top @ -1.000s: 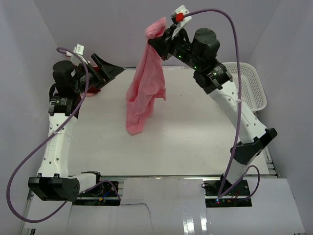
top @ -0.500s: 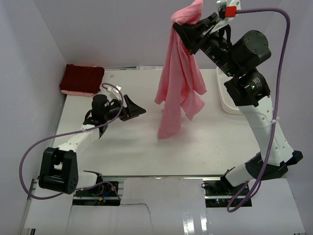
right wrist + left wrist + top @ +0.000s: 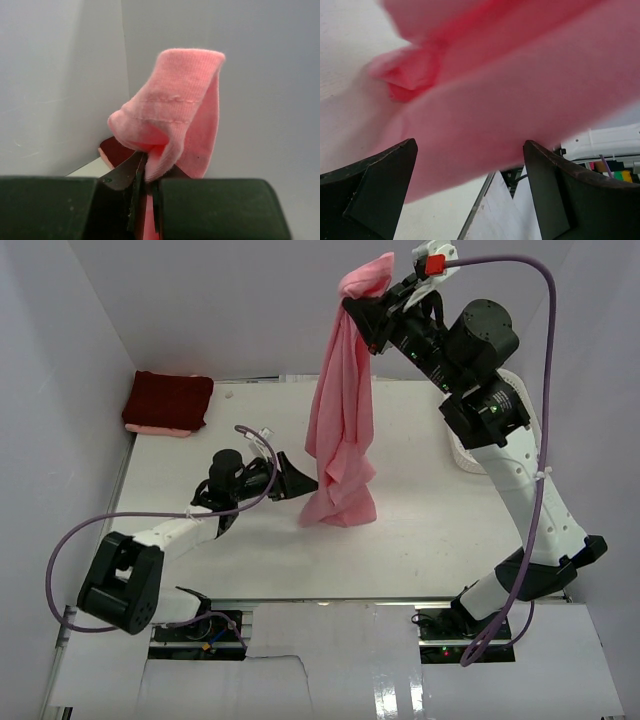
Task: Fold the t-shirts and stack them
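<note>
A salmon pink t-shirt (image 3: 345,430) hangs full length from my right gripper (image 3: 362,310), which is raised high over the back of the table and shut on a fold of its cloth (image 3: 180,110). The right gripper (image 3: 147,170) pinches that fold tightly. The shirt's lower end is bunched on the table. My left gripper (image 3: 300,480) lies low over the table, open, its tips right at that bunch. In the left wrist view the pink cloth (image 3: 510,100) fills the space just beyond the open left gripper (image 3: 470,150). A folded dark maroon t-shirt (image 3: 168,400) lies at the back left corner.
A thin pink layer (image 3: 160,429) shows under the maroon t-shirt. A white mesh basket (image 3: 468,452) stands at the right, mostly hidden behind my right arm. Grey walls close in the white table (image 3: 420,540) on three sides.
My right arm has moved the hanging shirt slightly rightward and higher, and its end now bunches on the table. My left arm came away from the back left corner toward the shirt's bottom.
</note>
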